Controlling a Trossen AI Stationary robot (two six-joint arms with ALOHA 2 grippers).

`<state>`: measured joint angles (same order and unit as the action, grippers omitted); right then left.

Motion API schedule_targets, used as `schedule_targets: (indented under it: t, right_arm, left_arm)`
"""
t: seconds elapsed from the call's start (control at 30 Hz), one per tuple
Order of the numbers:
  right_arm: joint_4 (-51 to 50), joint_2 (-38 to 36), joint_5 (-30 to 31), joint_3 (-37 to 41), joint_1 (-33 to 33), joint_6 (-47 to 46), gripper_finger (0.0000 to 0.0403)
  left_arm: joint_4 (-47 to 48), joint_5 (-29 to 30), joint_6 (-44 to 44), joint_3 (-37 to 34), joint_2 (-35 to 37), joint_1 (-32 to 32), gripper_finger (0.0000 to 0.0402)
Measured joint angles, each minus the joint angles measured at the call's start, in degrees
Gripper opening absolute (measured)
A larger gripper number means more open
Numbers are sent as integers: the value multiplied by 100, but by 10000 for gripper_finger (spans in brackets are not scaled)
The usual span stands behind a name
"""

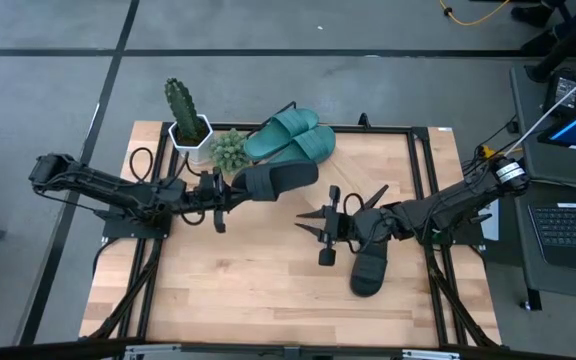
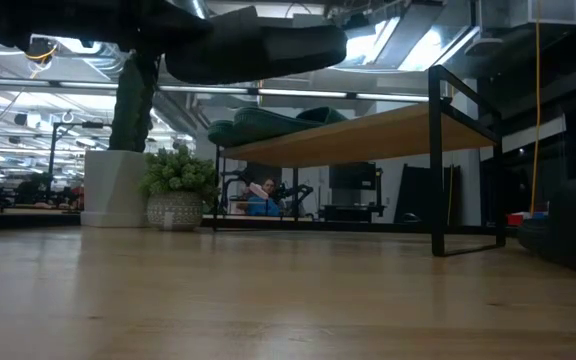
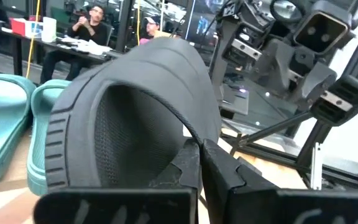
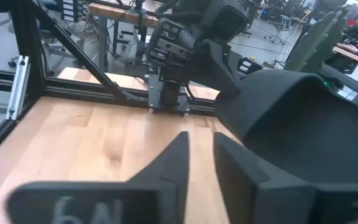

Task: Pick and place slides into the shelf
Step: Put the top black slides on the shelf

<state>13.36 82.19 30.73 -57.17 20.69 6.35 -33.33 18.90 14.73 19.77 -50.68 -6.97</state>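
Note:
My left gripper (image 1: pixel 220 192) is shut on a black slide (image 1: pixel 280 180), which is lifted clear of the table and shows high in the low view (image 2: pixel 258 45). The two teal slides (image 1: pixel 293 135) lie side by side on the slanted wooden shelf (image 2: pixel 368 130), just beyond the held slide. My right gripper (image 1: pixel 320 232) hovers open over the table's middle and touches nothing. The second black slide (image 1: pixel 370 270) lies with its sole on the tabletop under the right arm. My left gripper pinches the black slide's broad strap at its edge (image 3: pixel 194 140) between the two fingers (image 3: pixel 229 180). The fingers come level from the table's left side. The slide is lifted clear and sticks out beyond the fingers toward the table's middle, roughly level.
A tall cactus in a white pot (image 1: pixel 183 110) and a small green plant (image 1: pixel 230 150) stand at the shelf's left end, close to the left gripper. The shelf's black frame (image 2: pixel 436 160) stands on the table's far half. Bare tabletop (image 1: pixel 248 290) lies near the front edge.

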Motion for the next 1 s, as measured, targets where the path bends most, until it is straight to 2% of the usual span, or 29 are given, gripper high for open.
schedule_targets:
  t: [0.13, 0.23, 0.37, 0.53, 0.7, 0.9, 1.0]
  right_arm:
    - [16, 22, 1, -2, -149, -142, 137]
    - [16, 22, 1, -2, -310, -247, 156]
    - [60, 22, -156, -2, -552, -315, 160]
    - [143, 67, -633, -2, -858, -579, 160]
    - [415, 270, -828, -6, -1015, -418, 160]
    - [400, 651, -853, -422, -1015, 2, 160]
    - [29, 889, -849, -788, -1043, 146, 160]
  left_arm:
    - [-65, -14, -34, 0, -1, -1, 0]
    - [-139, -13, -39, 0, 0, -1, 0]
    - [-313, -18, -180, 0, -2, -3, 0]
    - [-377, -11, -324, 0, -2, -1, 0]
    - [-404, -1, -426, 0, -1, 26, 0]
    - [-476, -34, -445, 0, 0, 129, 0]
    - [-477, -39, -470, 0, -1, 134, 0]
